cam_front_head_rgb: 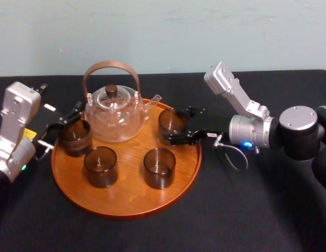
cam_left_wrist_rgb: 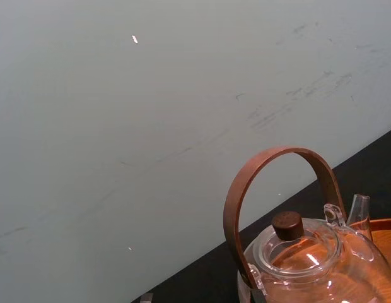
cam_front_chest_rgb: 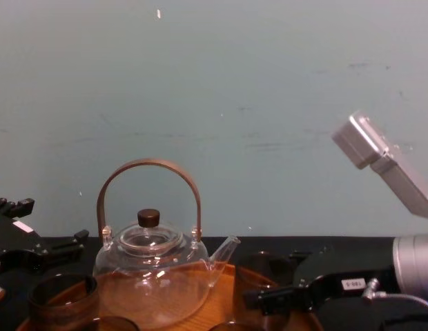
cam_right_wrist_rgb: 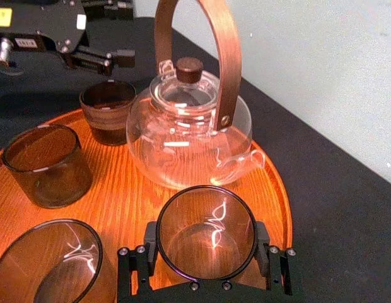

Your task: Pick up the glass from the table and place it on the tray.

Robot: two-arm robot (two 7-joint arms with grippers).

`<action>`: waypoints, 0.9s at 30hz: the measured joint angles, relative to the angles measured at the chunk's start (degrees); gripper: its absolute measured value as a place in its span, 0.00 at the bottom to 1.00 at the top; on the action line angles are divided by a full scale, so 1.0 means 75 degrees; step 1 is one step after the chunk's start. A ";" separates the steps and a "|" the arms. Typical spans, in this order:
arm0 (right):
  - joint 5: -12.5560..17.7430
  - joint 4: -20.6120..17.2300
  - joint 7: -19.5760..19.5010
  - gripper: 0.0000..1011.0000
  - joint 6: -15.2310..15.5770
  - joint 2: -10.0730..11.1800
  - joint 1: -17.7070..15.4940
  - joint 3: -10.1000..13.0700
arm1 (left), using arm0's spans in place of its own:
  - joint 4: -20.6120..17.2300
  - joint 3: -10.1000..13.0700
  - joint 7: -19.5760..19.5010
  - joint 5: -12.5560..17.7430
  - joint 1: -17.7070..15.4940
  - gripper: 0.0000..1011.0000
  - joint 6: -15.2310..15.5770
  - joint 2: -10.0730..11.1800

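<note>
The round wooden tray [cam_front_head_rgb: 126, 202] holds several dark-tinted glasses and a clear teapot [cam_front_head_rgb: 113, 113]. My right gripper [cam_front_head_rgb: 186, 126] is open around the glass [cam_front_head_rgb: 172, 122] at the tray's right rear. That glass [cam_right_wrist_rgb: 207, 233] stands upright on the wood beside the spout, with a finger pad [cam_right_wrist_rgb: 149, 235] near each side. My left gripper [cam_front_head_rgb: 60, 130] is open at the tray's left edge. It is close beside another glass [cam_front_head_rgb: 74, 137] on the tray, with nothing between its fingers. In the right wrist view the left gripper [cam_right_wrist_rgb: 101, 57] hangs just beyond that glass [cam_right_wrist_rgb: 107, 110].
Two more glasses [cam_front_head_rgb: 101, 166] [cam_front_head_rgb: 159, 168] stand at the tray's front. The teapot's tall wooden handle [cam_front_head_rgb: 110, 68] arches over the lid. Bare black tablecloth [cam_front_head_rgb: 247, 210] lies around the tray, and a pale wall runs behind the table.
</note>
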 joint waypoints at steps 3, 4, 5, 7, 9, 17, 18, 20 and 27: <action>-0.0070 0.0155 -0.0004 0.89 -0.0030 -0.0079 0.0029 -0.0027 | 0.0000 0.0000 0.0000 0.0000 0.0000 0.99 0.0000 0.0000; -0.0070 0.0155 -0.0004 0.89 -0.0030 -0.0079 0.0029 -0.0027 | 0.0000 0.0000 0.0000 0.0000 0.0000 0.99 0.0000 0.0000; -0.0098 0.0214 -0.0003 0.89 -0.0040 -0.0111 0.0040 -0.0035 | 0.0000 0.0000 0.0000 -0.0001 0.0000 0.99 0.0000 0.0000; -0.0138 0.0303 0.0002 0.89 -0.0051 -0.0155 0.0056 -0.0043 | 0.0000 0.0000 0.0000 0.0000 0.0000 0.99 0.0000 0.0000; -0.0158 0.0353 0.0001 0.89 -0.0060 -0.0179 0.0065 -0.0043 | 0.0000 0.0000 0.0000 0.0000 0.0000 0.99 0.0000 0.0000; -0.0244 0.0554 -0.0021 0.89 -0.0079 -0.0292 0.0098 -0.0018 | 0.0000 0.0000 0.0000 0.0000 0.0000 0.99 0.0000 0.0000; -0.0251 0.0561 -0.0029 0.89 -0.0079 -0.0299 0.0099 -0.0015 | 0.0000 0.0000 0.0000 0.0000 -0.0001 0.99 0.0000 0.0000; -0.0275 0.0567 -0.0052 0.89 -0.0079 -0.0308 0.0098 -0.0012 | 0.0000 0.0000 0.0000 0.0000 0.0000 0.99 0.0000 0.0000; -0.0305 0.0564 -0.0075 0.89 -0.0073 -0.0312 0.0092 -0.0010 | 0.0000 0.0000 0.0000 0.0000 0.0000 0.99 0.0000 0.0000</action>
